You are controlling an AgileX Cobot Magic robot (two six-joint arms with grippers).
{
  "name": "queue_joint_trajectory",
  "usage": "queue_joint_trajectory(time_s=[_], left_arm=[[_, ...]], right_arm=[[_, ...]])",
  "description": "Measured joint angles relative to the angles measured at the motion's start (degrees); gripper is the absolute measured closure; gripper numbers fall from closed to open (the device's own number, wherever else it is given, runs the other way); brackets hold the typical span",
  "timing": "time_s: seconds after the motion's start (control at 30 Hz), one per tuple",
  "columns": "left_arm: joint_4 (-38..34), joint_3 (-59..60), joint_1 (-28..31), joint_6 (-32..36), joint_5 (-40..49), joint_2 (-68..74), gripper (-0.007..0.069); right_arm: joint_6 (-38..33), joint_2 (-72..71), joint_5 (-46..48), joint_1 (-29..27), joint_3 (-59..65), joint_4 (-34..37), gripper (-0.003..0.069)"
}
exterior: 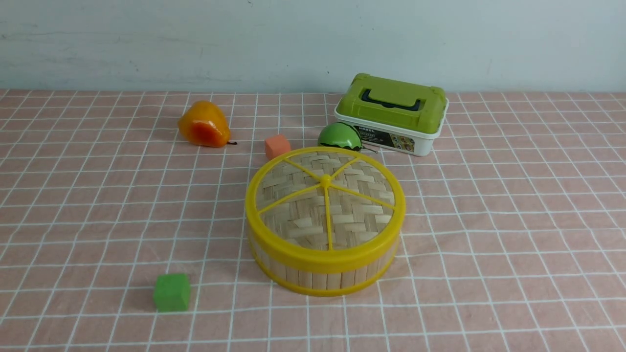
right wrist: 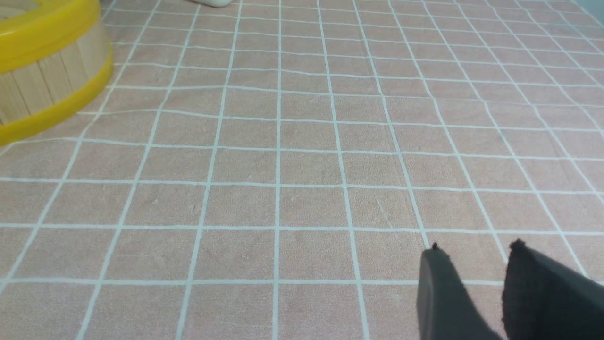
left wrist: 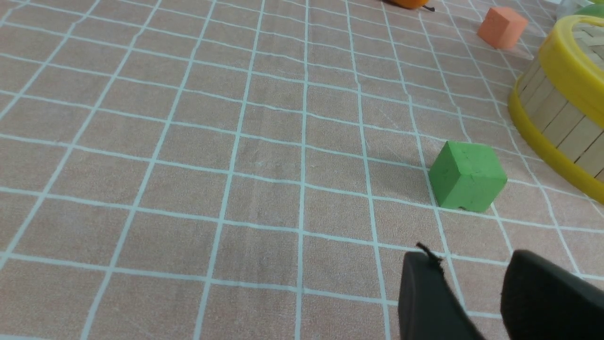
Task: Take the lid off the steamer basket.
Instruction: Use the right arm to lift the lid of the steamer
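The robot's two arms are out of the front view, and each gripper shows only in its own wrist view, where just the dark fingers enter the picture. The left gripper [left wrist: 465,252] hangs over the near left part of the checked tablecloth [exterior: 513,303], its two fingers parted with a gap between them and nothing in their hold; the green cube [exterior: 171,292] lies near it, untouched. The right gripper [right wrist: 476,245] is poised over the near right part of the cloth, its fingers likewise apart, a moderate gap between the tips, and it grips nothing. How the arms bend behind the wrists cannot be told. The lid [exterior: 303,215] lies flat on the steamer basket [exterior: 313,281], near the middle of the table, between the two grippers and touched by neither. Beyond the basket stand an orange cube [exterior: 277,147], a green round object [exterior: 339,136] and a green-topped white box [exterior: 396,112], with an orange pear-shaped object [exterior: 204,124] at the far left.
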Motion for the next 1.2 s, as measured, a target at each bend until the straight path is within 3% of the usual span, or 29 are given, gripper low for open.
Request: queue_joint_trajectory(time_s=[0.93, 1.03, 1.1, 1.13, 1.2], left_arm=[[0.0, 0.0, 0.0, 0.0, 0.0, 0.0, 0.0385], [0.0, 0.0, 0.0, 0.0, 0.0, 0.0, 0.0385], [0.0, 0.0, 0.0, 0.0, 0.0, 0.0, 0.0385], [0.0, 0.0, 0.0, 0.0, 0.0, 0.0, 0.0385], [0.0, 0.0, 0.0, 0.0, 0.0, 0.0, 0.0385]], right_arm=[[0.0, 0.0, -0.1, 0.0, 0.0, 0.9, 0.0455], [2.4, 0.0, -0.5, 0.0, 0.0, 7.4, 0.045], [7.5, 0.0, -1.1, 0.0, 0.1, 17.1, 0.0447], [12.5, 0.0, -1.2, 0.0, 0.3, 27.7, 0.0445], [16.0, 0.0, -1.2, 0.0, 0.4, 34.0, 0.0442]])
